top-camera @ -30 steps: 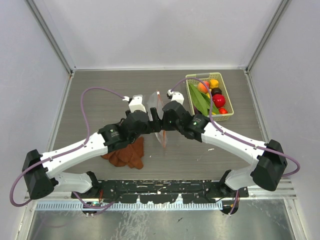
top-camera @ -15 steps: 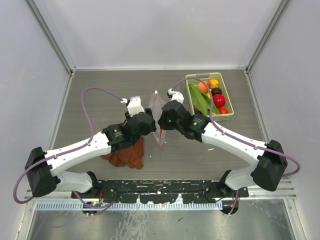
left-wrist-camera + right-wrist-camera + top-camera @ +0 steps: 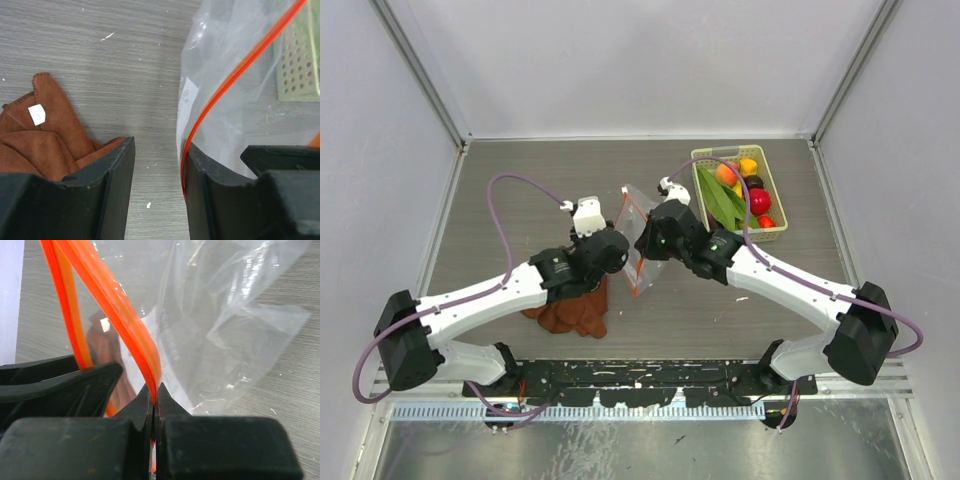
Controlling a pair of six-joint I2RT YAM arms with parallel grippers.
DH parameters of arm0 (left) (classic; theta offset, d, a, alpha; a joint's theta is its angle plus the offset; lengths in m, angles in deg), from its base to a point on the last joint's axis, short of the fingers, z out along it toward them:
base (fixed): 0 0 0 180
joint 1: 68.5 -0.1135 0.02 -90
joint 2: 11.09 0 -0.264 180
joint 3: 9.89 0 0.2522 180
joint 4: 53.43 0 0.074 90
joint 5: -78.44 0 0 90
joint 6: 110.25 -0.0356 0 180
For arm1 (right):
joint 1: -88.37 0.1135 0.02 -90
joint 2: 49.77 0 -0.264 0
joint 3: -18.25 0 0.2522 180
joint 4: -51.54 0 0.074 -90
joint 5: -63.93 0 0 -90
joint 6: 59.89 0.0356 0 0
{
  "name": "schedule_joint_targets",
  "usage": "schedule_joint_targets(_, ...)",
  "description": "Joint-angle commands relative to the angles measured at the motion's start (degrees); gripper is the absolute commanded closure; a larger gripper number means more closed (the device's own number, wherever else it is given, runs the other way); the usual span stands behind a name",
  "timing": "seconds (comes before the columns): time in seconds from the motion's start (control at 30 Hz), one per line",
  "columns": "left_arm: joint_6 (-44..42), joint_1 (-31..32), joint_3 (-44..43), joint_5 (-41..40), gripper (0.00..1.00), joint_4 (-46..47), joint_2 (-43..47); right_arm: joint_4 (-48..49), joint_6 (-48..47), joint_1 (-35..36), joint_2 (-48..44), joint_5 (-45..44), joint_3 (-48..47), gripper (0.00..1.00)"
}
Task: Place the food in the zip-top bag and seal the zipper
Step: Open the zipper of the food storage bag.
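The clear zip-top bag (image 3: 638, 228) hangs between my two grippers at mid-table. Its orange-red zipper (image 3: 628, 255) runs near to far. My right gripper (image 3: 642, 250) is shut on the zipper strip (image 3: 150, 365), and its jaws pinch it in the right wrist view (image 3: 155, 396). My left gripper (image 3: 618, 258) is open. The strip (image 3: 220, 95) lies along its right finger (image 3: 215, 200), and bare table shows in the gap (image 3: 157, 190). The food, a peach (image 3: 725, 173), orange-yellow piece (image 3: 748, 166), dark purple piece (image 3: 752, 184), red apple (image 3: 758, 201) and green leaves (image 3: 718, 203), lies in the basket.
The pale green slotted basket (image 3: 725, 150) stands at the back right, just right of the bag; its corner shows in the left wrist view (image 3: 295, 75). A rust-brown cloth (image 3: 572, 312) lies under the left arm, also in the left wrist view (image 3: 45, 135).
My left gripper has drawn back a little toward the near left. The bag has gone from standing edge-on between the grippers to leaning open toward the far right. The right gripper stays shut on the strip.
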Motion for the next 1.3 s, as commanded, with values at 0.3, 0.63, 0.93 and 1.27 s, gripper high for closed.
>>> schedule_joint_targets(0.3, 1.3, 0.2, -4.2, 0.2, 0.84, 1.4, -3.2, 4.1, 0.8, -1.7, -0.1, 5.0, -0.2, 0.99)
schedule_joint_targets(0.63, -2.1, 0.2, -9.2, -7.3, 1.00, -7.7, 0.2, 2.0, -1.6, -7.6, -0.2, 6.6, 0.6, 0.99)
schedule_joint_targets(0.93, -6.5, 0.2, -19.2, -12.3, 1.00, -19.6, -2.6, -0.4, -3.5, -10.2, 3.5, 7.6, -0.4, 0.99)
schedule_joint_targets(1.27, -7.9, 0.2, -21.5, -5.3, 1.00, -19.5, -7.2, 12.2, -0.4, -10.7, 2.7, 15.1, 3.1, 0.49)
